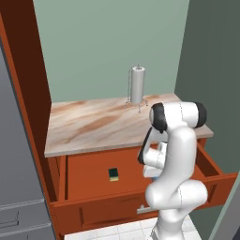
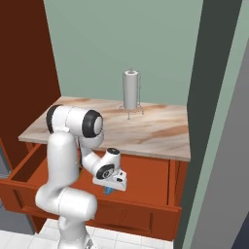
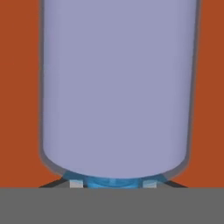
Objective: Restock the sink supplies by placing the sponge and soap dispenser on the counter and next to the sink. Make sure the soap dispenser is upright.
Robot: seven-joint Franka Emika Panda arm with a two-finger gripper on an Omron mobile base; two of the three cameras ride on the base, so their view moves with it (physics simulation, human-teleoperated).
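The open drawer under the counter held two things: one sponge lay alone on its floor toward the left, and one soap dispenser sat farther right beneath the arm. The gripper was down inside the drawer, its jaws closed on the dispenser's blue pump neck. One grey-white cylinder on a wire stand stood on the counter at the back.

We see the small yellow sponge with its dark green scrub top lying flat on the red-brown floor of the pulled-out drawer, below the beige-and-brown marbled stone counter. The lavender-blue rounded soap dispenser looms close in the hand view, its blue pump end nearest the camera, over that same red-brown floor.
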